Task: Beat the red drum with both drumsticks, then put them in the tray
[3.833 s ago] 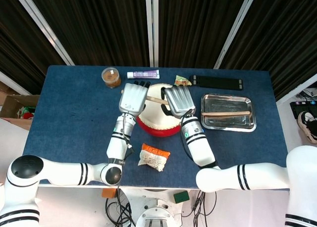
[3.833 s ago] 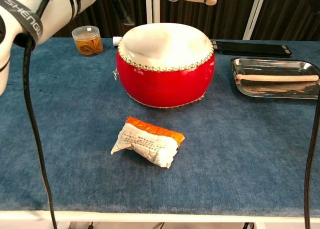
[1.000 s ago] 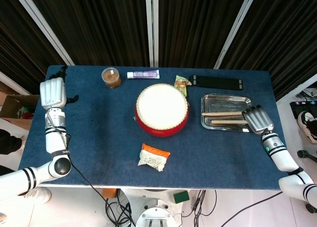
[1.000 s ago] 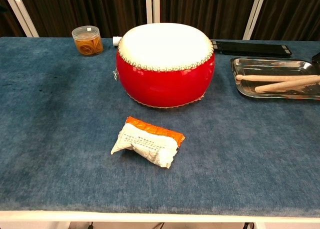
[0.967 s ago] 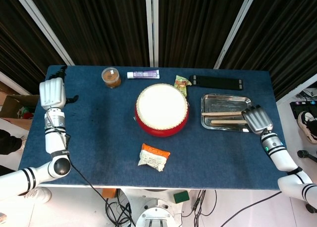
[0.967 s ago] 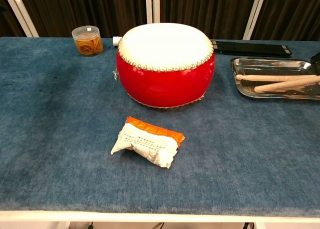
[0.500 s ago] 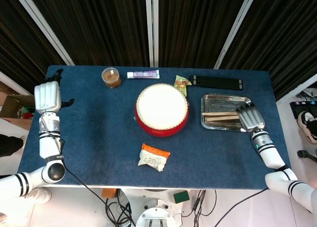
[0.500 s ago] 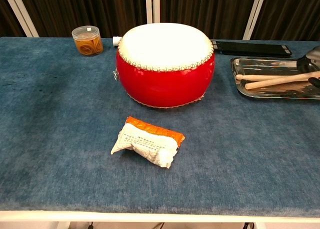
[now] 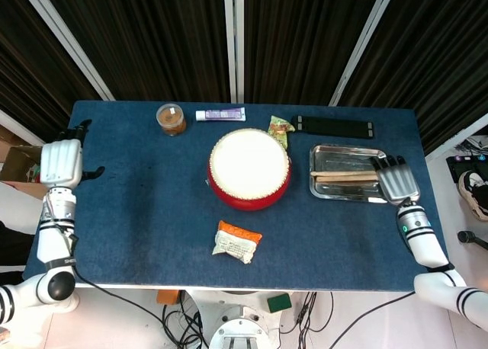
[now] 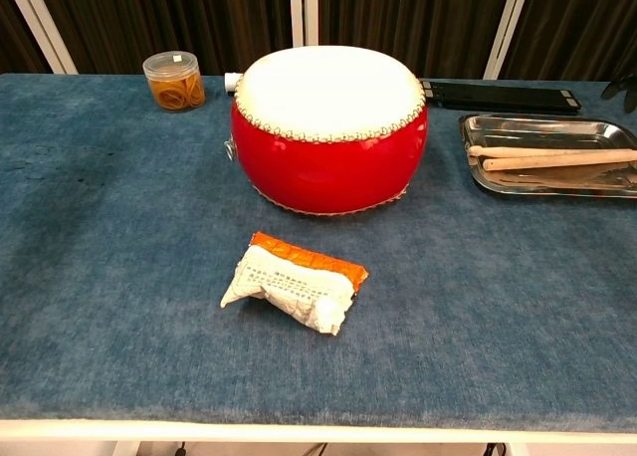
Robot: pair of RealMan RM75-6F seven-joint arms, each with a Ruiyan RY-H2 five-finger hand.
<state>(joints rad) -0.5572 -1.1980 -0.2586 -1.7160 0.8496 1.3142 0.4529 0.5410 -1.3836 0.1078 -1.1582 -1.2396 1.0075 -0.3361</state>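
Lying side by side in the tray (image 9: 335,162) at three o'clock of the drum (image 9: 249,168), both drumsticks (image 10: 557,157) look put away. The right hand (image 9: 397,182), fingers spread and holding nothing, hovers over the tray's right end, having apparently let go. The left hand (image 9: 61,163), fingers also apart and empty, hangs off the table (image 9: 137,212) at nine o'clock, out of the way.

Centred on the blue cloth-covered counter (image 9: 137,212): round red drum (image 10: 328,152). Right of it: shiny metal tray (image 10: 542,127) with two wooden drumsticks (image 10: 557,158) inside. In front: crumpled white-and-orange packet (image 10: 294,292). Behind left: clear lidded plastic jar (image 10: 173,80).
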